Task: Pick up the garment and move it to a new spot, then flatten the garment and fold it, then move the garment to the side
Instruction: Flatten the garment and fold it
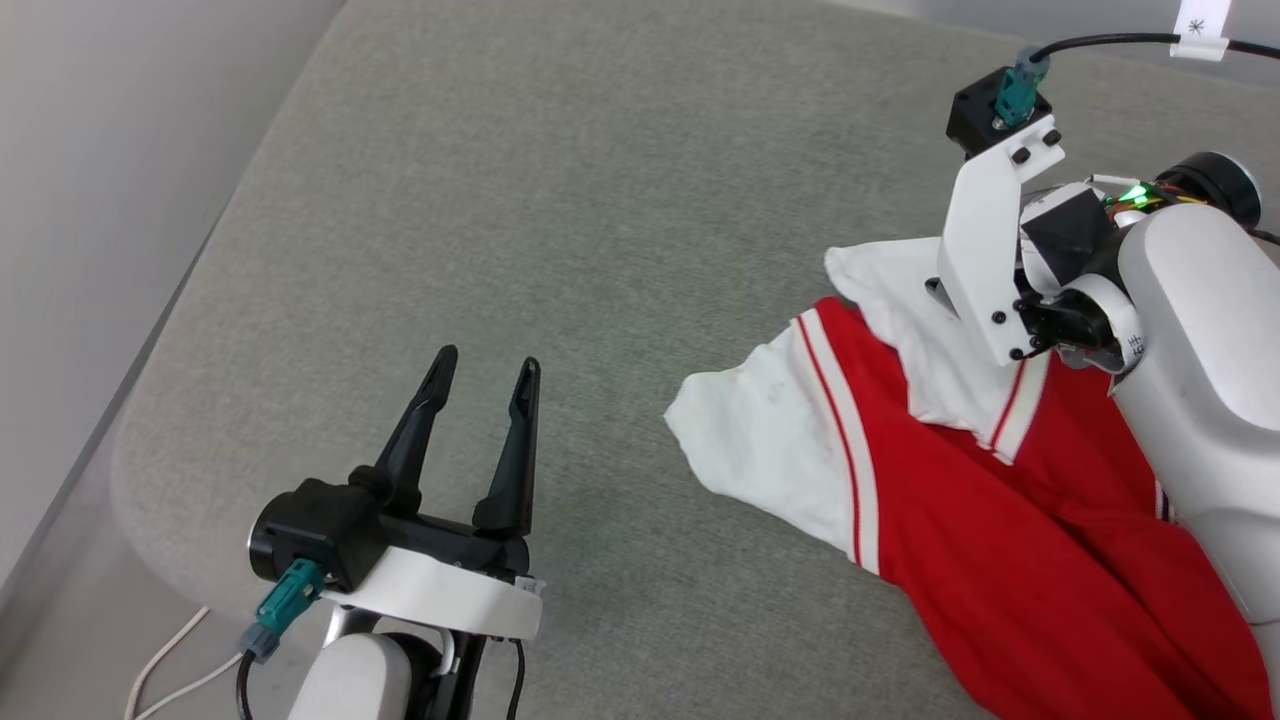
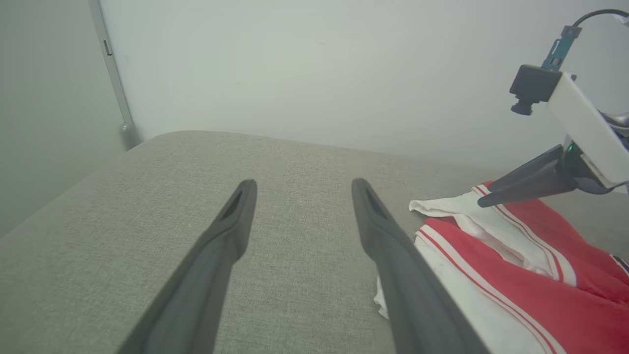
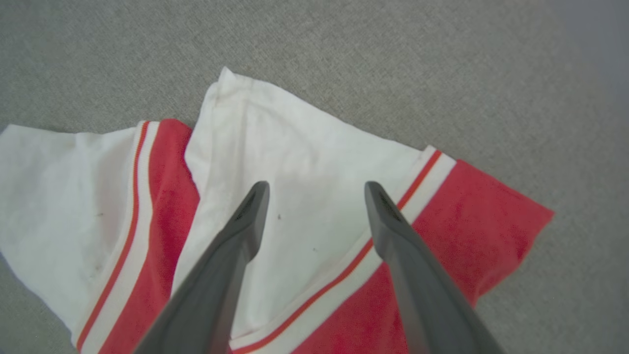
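At the lower right of the head view, the garment [image 1: 1000, 520] lies crumpled on a grey cushion [image 1: 600, 200], its red body running off the bottom edge and its white sleeves reaching toward the frame's middle. The right gripper [image 3: 316, 186] is poised over it with its fingers spread and nothing between them. In the right wrist view the tips frame the upper sleeve [image 3: 295, 162] near its striped trim. Whether they touch the cloth I cannot tell. The left gripper [image 1: 488, 360] sits at the lower left of the head view, also wide open and empty, over bare cushion and well apart from the shirt.

The step in hand looks like the first pick-up. To do it well, the right fingers should come straight down and pinch where sleeve meets red body, since the seam gives a thicker fold to bite. A bite on the sleeve's loose edge alone would likely let the shirt swing or slip. Jersey drapes, so the lift should go high enough to clear the cushion before moving across. The left gripper could take the lower sleeve [image 3: 59, 196] to spread the load.

Count: one garment, two white sleeves showing, two grippers with two fingers each, one cushion.
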`<state>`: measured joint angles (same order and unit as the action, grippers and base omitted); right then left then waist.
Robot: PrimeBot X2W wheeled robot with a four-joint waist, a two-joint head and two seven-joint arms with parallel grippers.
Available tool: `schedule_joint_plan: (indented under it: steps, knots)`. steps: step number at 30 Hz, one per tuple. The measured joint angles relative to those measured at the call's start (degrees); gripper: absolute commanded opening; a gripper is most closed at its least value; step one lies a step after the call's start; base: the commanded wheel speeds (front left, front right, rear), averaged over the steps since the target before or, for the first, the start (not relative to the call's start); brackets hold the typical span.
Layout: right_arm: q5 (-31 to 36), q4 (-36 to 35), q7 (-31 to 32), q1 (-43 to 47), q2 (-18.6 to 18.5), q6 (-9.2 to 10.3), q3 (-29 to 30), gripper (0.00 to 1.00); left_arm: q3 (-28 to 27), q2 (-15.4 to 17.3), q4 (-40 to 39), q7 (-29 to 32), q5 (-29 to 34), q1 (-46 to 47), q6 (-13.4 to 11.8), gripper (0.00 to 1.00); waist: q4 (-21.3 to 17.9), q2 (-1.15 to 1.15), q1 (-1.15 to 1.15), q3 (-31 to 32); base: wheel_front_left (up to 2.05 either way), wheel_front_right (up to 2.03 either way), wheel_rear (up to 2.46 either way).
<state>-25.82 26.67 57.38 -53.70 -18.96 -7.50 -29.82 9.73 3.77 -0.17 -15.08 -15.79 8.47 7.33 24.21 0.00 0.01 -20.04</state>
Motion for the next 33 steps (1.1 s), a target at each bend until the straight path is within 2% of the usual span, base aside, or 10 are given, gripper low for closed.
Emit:
schedule_joint_plan:
  steps: [7,14,15,16,17,27,33]
  knots:
    - [2.03,9.57,-3.49,-1.81,0.71,0.0,-1.29,1.0,1.49,-0.53,0.32,0.0,-0.14,0.03,0.07,1.0,4.29,0.0,0.0,-2.0,0.0,0.0,0.0]
    - [2.35,14.05,-4.13,-3.37,-0.58,0.0,-4.92,1.0,1.8,-0.7,0.34,0.0,-0.48,0.03,0.07,1.0,6.05,0.0,-0.01,-3.11,0.0,0.0,0.0]
    - [2.05,14.38,-4.17,-3.53,-0.71,0.01,-5.42,0.89,1.77,-0.73,0.34,0.0,-0.42,0.03,0.07,1.0,6.08,0.0,-0.01,-3.18,0.0,0.0,0.0]
    - [1.74,14.61,-4.24,-3.68,-0.86,0.01,-5.82,0.35,1.72,-0.73,0.32,0.0,-0.42,0.03,0.07,1.0,6.08,0.0,-0.01,-3.25,0.0,0.0,0.0]
    - [1.36,14.82,-4.52,-3.83,-0.97,0.0,-6.14,0.0,1.68,-0.75,0.31,0.0,-0.41,0.03,0.07,1.0,6.04,0.0,-0.01,-3.29,0.0,0.0,0.0]
    - [-3.18,16.11,-13.36,-4.13,0.14,-0.03,-6.12,0.0,0.09,-0.7,0.57,0.0,0.59,-0.03,0.07,1.0,2.68,0.0,0.0,-1.09,0.0,0.0,0.0]
    - [-9.04,11.27,-18.28,-3.49,-0.14,-0.01,-4.95,0.0,-1.76,0.29,0.37,0.0,1.27,-1.1,0.07,1.0,-1.78,0.0,-0.01,2.1,0.0,0.0,0.0]
